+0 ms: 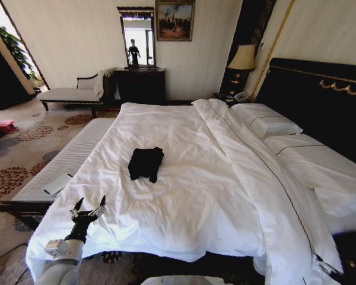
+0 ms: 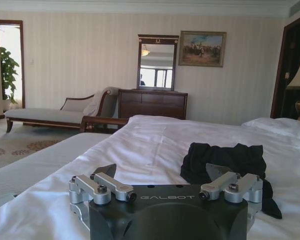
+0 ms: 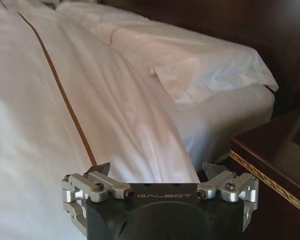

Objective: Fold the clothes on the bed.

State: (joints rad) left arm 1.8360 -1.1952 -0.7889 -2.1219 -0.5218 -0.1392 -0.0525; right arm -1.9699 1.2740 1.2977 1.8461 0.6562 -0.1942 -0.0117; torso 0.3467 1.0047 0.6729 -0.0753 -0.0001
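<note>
Currently: black shirt (image 1: 146,163) lies bunched mid-bed (image 1: 184,196), folding seemingly done or barely begun | left gripper (image 1: 88,209) hovers released over bed's near corner, clear of shirt | right gripper (image 3: 159,176) spread, empty, beside duvet.

Left hand (image 1: 89,208) and right hand (image 3: 159,176) open-fingered.

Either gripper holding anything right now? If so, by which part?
Nothing is held. The left gripper is open at the bed's near edge, short of the black T-shirt. The right gripper is open too, with its jaws empty.
</note>
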